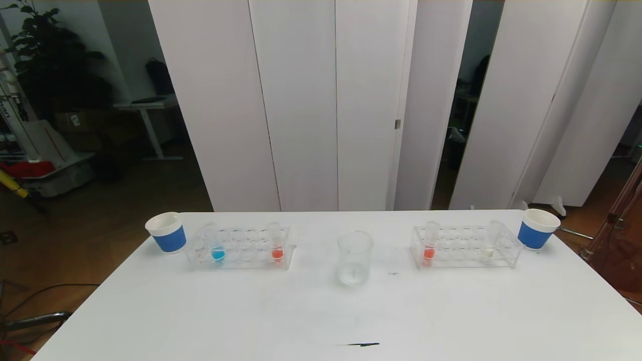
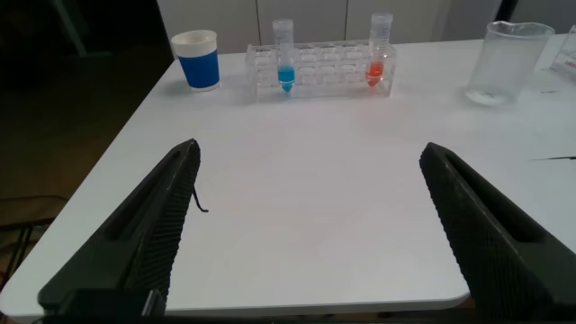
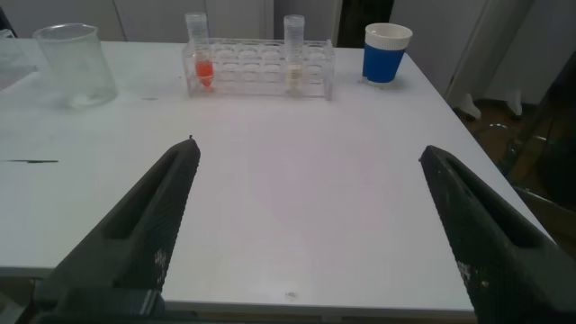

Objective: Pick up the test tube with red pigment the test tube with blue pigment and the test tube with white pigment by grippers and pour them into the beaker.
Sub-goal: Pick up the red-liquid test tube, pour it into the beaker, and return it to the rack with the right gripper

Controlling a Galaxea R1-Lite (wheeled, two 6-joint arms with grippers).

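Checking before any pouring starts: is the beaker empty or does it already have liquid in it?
Empty, as far as visible: the beaker stands upright at mid-table, clear through, with no coloured liquid inside.

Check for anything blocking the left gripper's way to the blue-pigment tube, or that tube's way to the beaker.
Nothing visible blocks the open left gripper from the clear test tube with blue pigment. Toward the clear glass beaker, the red-liquid tube stands between, in the same clear rack.

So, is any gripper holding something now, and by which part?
Nothing is held. The left gripper and right gripper are both open over bare table.
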